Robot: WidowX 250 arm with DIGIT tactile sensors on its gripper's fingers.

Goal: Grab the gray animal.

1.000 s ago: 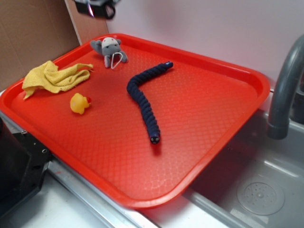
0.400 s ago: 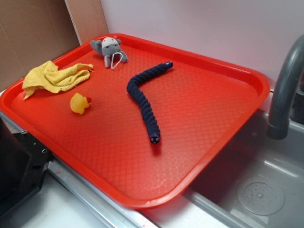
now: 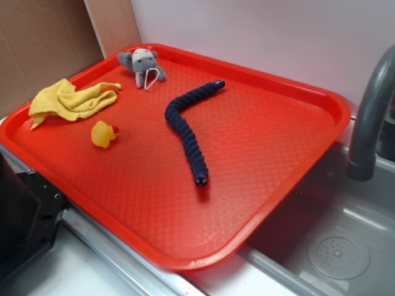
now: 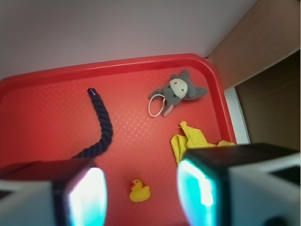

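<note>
High above the red tray (image 4: 56, 77), jaws apart (empty), gray animal (image 4: 178, 90) well beyond them.

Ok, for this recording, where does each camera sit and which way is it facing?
Exterior: off the tray's near corner, raised, looking down across the red plastic tray toward the white wall, grey sink on the right; only the robot's black base shows, at the left edge.
Wrist: on the arm, high above the tray, looking down past the open gripper at the frame's bottom.
Shared: gray plush animal, long dark blue braided snake, small yellow rubber duck, crumpled yellow cloth.
</note>
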